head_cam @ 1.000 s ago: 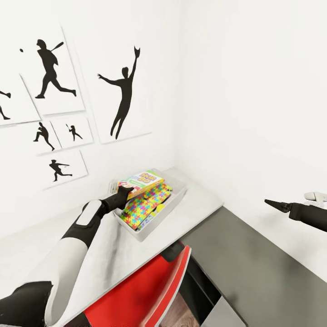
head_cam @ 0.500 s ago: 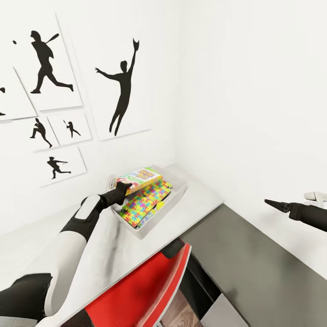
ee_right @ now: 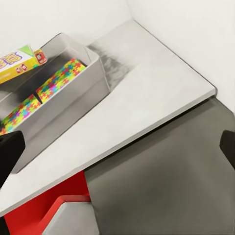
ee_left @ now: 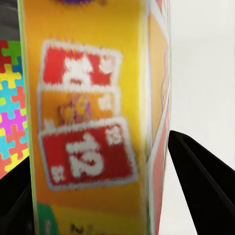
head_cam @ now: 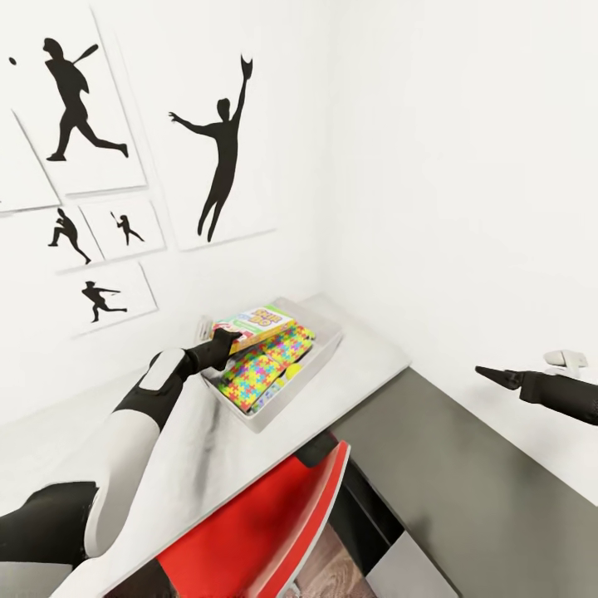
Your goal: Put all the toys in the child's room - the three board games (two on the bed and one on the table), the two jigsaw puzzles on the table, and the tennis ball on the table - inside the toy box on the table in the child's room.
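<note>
Left claw [head_cam: 223,345], black, at the near-left end of the shallow light grey rectangular toy box [head_cam: 320,365], its 2 fingers closed on the edge of the thin yellow-green-red-white SKIP-BO board game box [head_cam: 253,323]. In the left wrist view the same box [ee_left: 93,122] stands between the 2 black fingers [ee_left: 200,181], its red and white card prints facing the camera. The box is tilted, raised above the tray's far side and above the 2 thin square multicoloured jigsaw slabs [head_cam: 264,365] lying in the tray. A small yellow-green patch [head_cam: 291,370] shows beside the slabs; whether it is the ball cannot be told.

The toy box sits on the long light grey table [head_cam: 365,357], near its far right corner, close to the white walls [head_cam: 465,166]. A red chair [head_cam: 257,523] stands against the near edge of the table, below the tray. To the right, a lower dark grey cabinet top [head_cam: 448,482] adjoins the table.

Right claw [head_cam: 495,375], black, hangs over the cabinet top, well apart from the tray; its tips appear together in the head view, but whether it is open or closed cannot be told.

6 black baseball-player silhouette pictures [head_cam: 220,149] hang on the left wall. A strip of wood plank floor [head_cam: 332,565] shows under the chair.
</note>
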You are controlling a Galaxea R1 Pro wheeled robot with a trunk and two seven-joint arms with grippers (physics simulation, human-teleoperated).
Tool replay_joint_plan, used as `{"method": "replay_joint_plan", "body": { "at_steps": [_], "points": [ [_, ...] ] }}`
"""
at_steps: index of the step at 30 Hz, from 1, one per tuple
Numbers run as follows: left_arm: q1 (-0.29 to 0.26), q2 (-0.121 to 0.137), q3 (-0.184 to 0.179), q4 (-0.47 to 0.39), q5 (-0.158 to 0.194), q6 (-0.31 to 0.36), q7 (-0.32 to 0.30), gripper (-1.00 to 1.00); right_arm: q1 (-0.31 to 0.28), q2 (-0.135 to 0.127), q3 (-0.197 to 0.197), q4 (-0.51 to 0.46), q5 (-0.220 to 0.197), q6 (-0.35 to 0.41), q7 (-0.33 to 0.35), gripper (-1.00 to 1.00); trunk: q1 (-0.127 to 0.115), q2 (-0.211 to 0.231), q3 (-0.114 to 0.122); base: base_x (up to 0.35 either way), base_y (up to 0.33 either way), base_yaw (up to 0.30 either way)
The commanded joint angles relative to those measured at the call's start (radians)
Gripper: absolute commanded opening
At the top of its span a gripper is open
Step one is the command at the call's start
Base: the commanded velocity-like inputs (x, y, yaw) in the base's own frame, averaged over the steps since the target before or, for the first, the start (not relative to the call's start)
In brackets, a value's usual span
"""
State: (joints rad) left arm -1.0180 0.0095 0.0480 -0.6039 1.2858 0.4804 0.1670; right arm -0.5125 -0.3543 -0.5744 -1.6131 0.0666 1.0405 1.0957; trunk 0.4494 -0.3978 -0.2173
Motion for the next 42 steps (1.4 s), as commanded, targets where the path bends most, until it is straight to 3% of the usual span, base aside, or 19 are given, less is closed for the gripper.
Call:
{"method": "replay_joint_plan", "body": {
  "at_steps": [1, 26, 42],
  "points": [
    [-0.006, 0.0, 0.003, 0.003, 0.011, 0.004, 0.01, -1.0, -0.001, 0.0, 0.0, -0.001, 0.007, 0.007, 0.008, 1.0, 0.001, -0.002, -0.004, 0.0, 0.0, 0.0],
    [-0.048, -0.011, -0.001, 0.025, 0.009, 0.002, 0.019, -1.0, -0.001, 0.0, 0.007, -0.001, 0.007, 0.007, 0.008, 1.0, 0.001, -0.002, -0.045, 0.0, 0.0, 0.0],
    [-0.091, -0.025, -0.004, 0.026, 0.009, 0.003, 0.068, -1.0, -0.001, 0.0, 0.007, -0.001, 0.007, 0.007, 0.009, 1.0, 0.001, -0.002, -0.071, 0.0, 0.0, 0.0]
  ]
}}
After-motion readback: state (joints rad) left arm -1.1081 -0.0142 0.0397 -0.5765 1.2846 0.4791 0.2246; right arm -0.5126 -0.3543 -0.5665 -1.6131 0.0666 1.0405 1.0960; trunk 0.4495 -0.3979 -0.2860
